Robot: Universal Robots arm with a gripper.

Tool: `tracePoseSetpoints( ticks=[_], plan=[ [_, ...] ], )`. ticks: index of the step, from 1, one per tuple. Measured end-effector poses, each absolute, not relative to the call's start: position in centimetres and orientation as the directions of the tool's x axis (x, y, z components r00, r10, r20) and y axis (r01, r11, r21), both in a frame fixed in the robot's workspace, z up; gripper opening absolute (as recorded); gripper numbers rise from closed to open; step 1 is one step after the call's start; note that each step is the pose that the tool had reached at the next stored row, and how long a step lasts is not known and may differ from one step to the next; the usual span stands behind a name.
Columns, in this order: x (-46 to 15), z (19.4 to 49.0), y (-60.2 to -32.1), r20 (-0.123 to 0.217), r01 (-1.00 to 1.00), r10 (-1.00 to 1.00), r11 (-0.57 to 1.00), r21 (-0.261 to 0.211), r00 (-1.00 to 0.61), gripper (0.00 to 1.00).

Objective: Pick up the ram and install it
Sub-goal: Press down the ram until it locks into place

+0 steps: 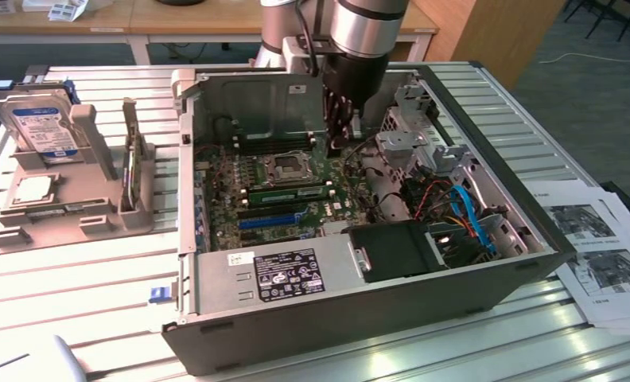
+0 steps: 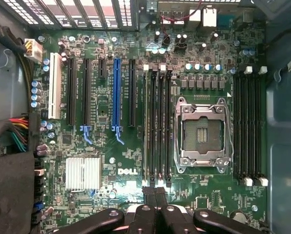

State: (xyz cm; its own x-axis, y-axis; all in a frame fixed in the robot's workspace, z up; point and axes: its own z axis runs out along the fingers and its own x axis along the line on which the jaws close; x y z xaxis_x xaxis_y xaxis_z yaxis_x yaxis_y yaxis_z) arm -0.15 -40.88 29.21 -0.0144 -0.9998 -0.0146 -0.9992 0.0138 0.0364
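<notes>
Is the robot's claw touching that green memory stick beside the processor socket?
Apart. In the exterior view, bare board separates the gripper from the ram.

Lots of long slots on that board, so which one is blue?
The blue slot, lying between two black slots; every other long slot is black, except one white slot.

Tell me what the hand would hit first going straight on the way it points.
Probably the end of the black memory slots beside the processor socket; the shut hand points there, though depth is unclear.
</notes>
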Motion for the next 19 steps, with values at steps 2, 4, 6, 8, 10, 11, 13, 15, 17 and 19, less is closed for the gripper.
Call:
tracePoseSetpoints(
  ticks=[2,4,6,8,10,11,13,15,17,19],
  plan=[
    [-0.1,29.0,-40.9,-0.014,-0.999,-1.000,0.014,0.036,-0.014,0.10],
    [-0.1,28.8,-40.9,-0.013,-0.999,-1.000,0.014,0.036,-0.014,0.10],
    [-0.1,28.6,-40.9,-0.012,-0.999,-1.000,0.014,0.036,-0.014,0.10],
    [-0.1,28.5,-40.9,-0.011,-0.999,-1.000,0.014,0.036,-0.014,0.10],
    [-0.1,28.3,-40.9,-0.010,-0.999,-1.000,0.014,0.036,-0.014,0.10],
    [-0.1,28.2,-40.9,-0.010,-0.999,-1.000,0.014,0.036,-0.014,0.10],
    [-0.1,28.1,-40.9,-0.009,-0.999,-1.000,0.014,0.036,-0.014,0.10],
    [-0.1,27.9,-40.9,-0.008,-0.999,-1.000,0.014,0.036,-0.014,0.10],
    [-0.1,27.8,-40.9,-0.007,-0.999,-1.000,0.014,0.036,-0.014,0.10],
    [-0.1,27.6,-40.9,-0.006,-0.999,-1.000,0.014,0.036,-0.014,0.10]
  ],
)
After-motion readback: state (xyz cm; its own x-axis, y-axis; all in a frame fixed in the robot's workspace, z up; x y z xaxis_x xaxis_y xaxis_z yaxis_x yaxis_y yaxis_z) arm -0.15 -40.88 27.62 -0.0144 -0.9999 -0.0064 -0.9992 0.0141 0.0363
